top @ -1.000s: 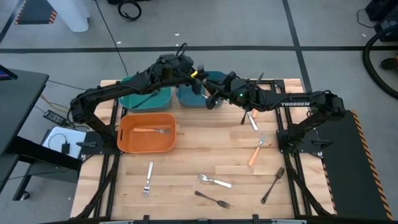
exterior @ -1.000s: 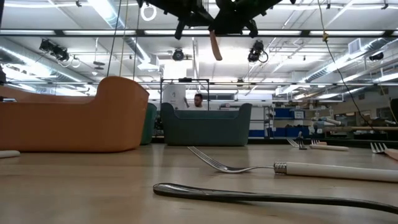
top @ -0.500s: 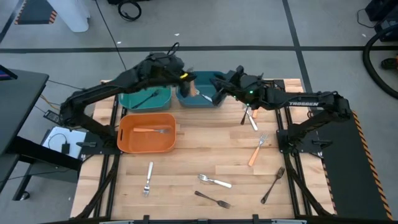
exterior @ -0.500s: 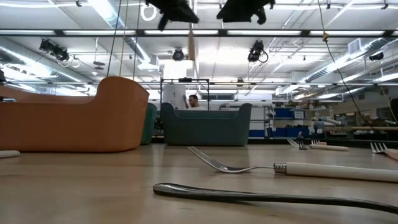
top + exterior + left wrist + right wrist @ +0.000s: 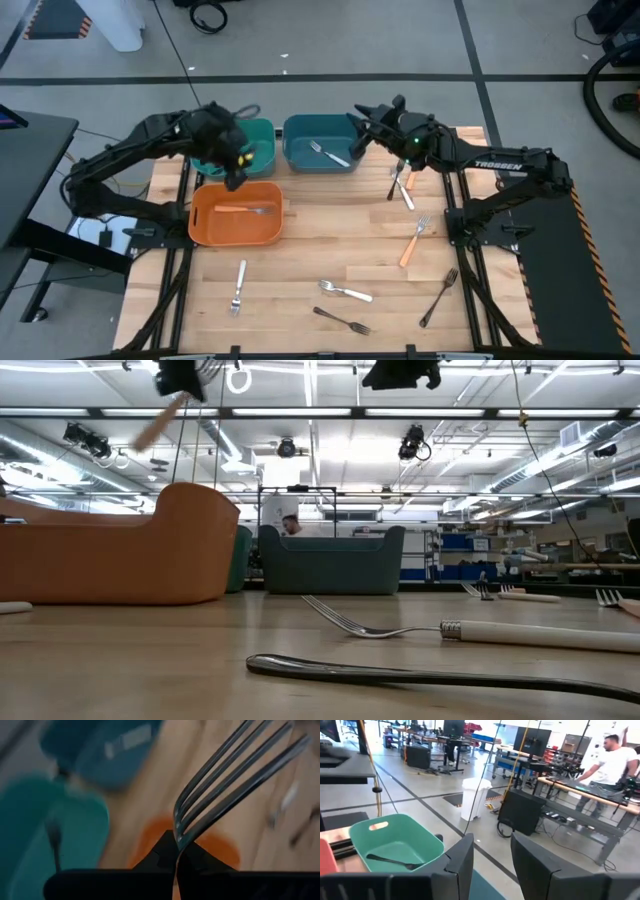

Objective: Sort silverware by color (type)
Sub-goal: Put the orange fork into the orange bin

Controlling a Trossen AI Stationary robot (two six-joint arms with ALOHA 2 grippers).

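Between the clamped left jaws (image 5: 176, 851) an orange-handled fork (image 5: 235, 775) heads binward, needing release over the orange bin (image 5: 236, 214); right jaws (image 5: 491, 857) gape empty.

Overhead view evenly lit, bright, soft short shadows under arms on wooden table (image 5: 330, 250). Low view strongly backlit: ceiling strip lights (image 5: 420, 412) blow out white, near black fork (image 5: 440, 675) soft, glare streak on tabletop. Orange-handled fork (image 5: 158, 422) up top smeared by motion blur. Left wrist view worst of bunch: fork tines (image 5: 235, 775) sharp-ish, everything behind mushy, bins just colour blobs. Right wrist view decent, bright hall, own fingers (image 5: 461, 865) dark and slightly soft, person (image 5: 615, 762) far back a bit washed out.
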